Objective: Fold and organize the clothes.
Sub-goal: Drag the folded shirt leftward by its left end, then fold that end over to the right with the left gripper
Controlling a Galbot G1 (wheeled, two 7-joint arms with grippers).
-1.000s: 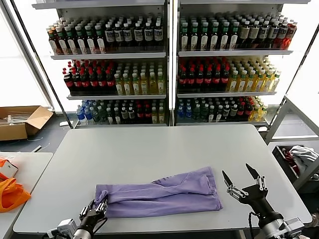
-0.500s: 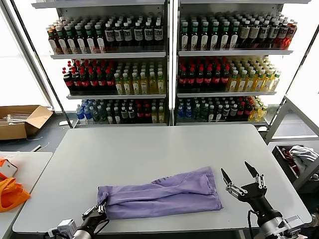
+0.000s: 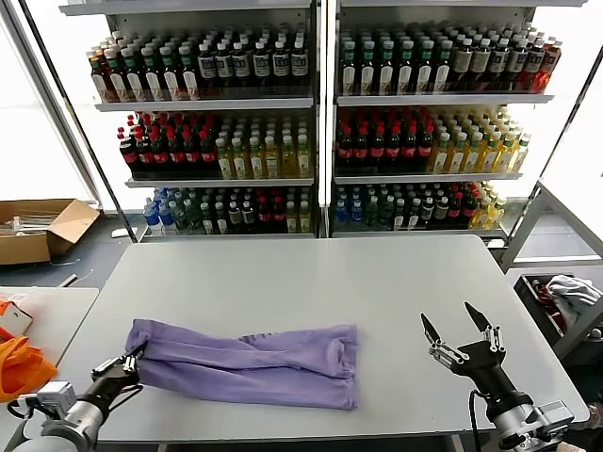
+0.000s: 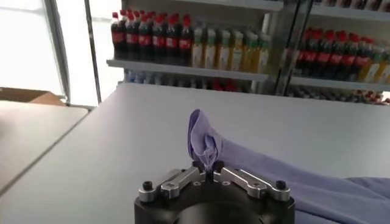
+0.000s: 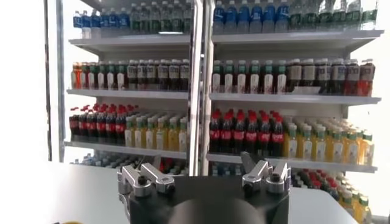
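shirt (image 3: pixel 250 363): lavender, folded into a long band across the near half of the table (image 3: pixel 311 273)
left gripper (image 3: pixel 130 363): pinched tight on the shirt's left end, near the table's left edge
what changed: 1 second ago the band sat further right; now it's been dragged left, with the gripper
right gripper (image 3: pixel 455 330): fingers spread wide, holding nothing, parked right of the shirt, now well apart from it
task read: looks like repositioning before another fold, not done yet

Thin, soft, wrinkled lavender cloth T-shirt (image 3: pixel 250 365) on a smooth, matt grey table (image 3: pixel 283 282)
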